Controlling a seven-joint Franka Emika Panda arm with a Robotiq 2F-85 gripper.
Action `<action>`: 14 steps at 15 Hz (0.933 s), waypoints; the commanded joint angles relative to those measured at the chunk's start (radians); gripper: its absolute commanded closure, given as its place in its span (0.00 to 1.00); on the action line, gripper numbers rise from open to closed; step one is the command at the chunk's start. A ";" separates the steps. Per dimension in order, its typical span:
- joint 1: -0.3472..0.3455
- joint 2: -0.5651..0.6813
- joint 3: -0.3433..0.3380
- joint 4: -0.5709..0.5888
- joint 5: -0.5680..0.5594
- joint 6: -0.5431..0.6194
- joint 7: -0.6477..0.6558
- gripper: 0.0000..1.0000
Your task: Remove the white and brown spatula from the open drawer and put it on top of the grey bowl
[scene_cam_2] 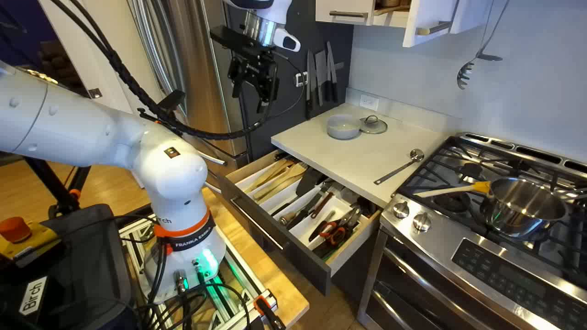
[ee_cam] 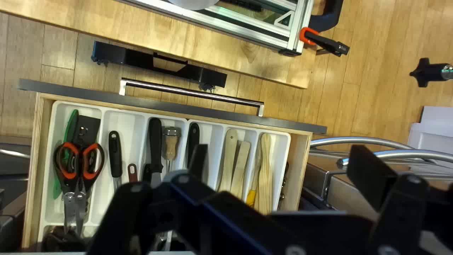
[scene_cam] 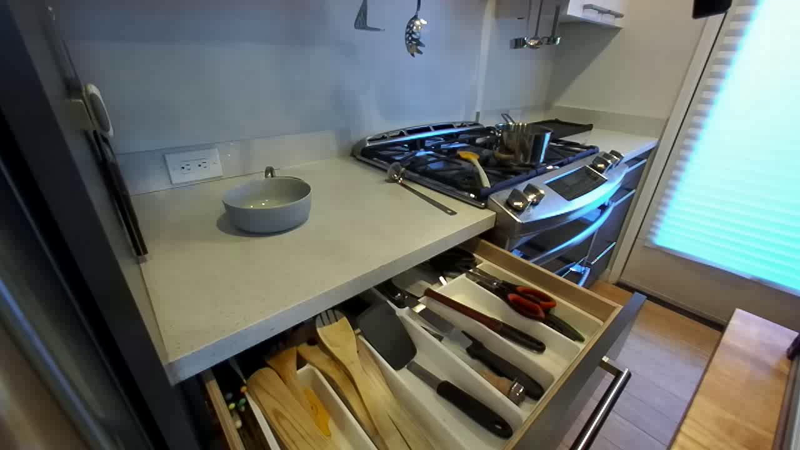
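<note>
The open drawer [scene_cam: 550,281] shows in both exterior views [scene_cam_2: 275,231] and the wrist view [ee_cam: 226,115], with a white divider tray of long compartments. The brown wooden handle with a metal cap, of the white and brown spatula [ee_cam: 171,145], lies beside a black-handled knife in a middle compartment. It also shows in both exterior views [scene_cam: 498,380] [scene_cam_2: 288,218]; its head is not clearly visible. The grey bowl [scene_cam: 269,212] stands upright on the counter in both exterior views [scene_cam_2: 344,128]. My gripper [scene_cam_2: 250,100] is open and empty, high above the drawer's wooden-utensil end [ee_cam: 281,154].
The counter [scene_cam: 350,244] overhangs the drawer's back. A glass lid [scene_cam_2: 373,124] lies beside the bowl. A metal ladle [scene_cam_2: 399,166] lies near the stove [scene_cam: 431,156], which holds a pot [scene_cam_2: 523,206]. Red-handled scissors [ee_cam: 79,166] and pale wooden utensils [ee_cam: 265,173] share the drawer.
</note>
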 commanded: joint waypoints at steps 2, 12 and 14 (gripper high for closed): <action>-0.020 0.002 0.015 0.002 0.008 -0.003 -0.011 0.00; -0.020 0.002 0.015 0.002 0.008 -0.003 -0.011 0.00; -0.042 0.012 0.033 -0.032 -0.012 0.074 0.022 0.00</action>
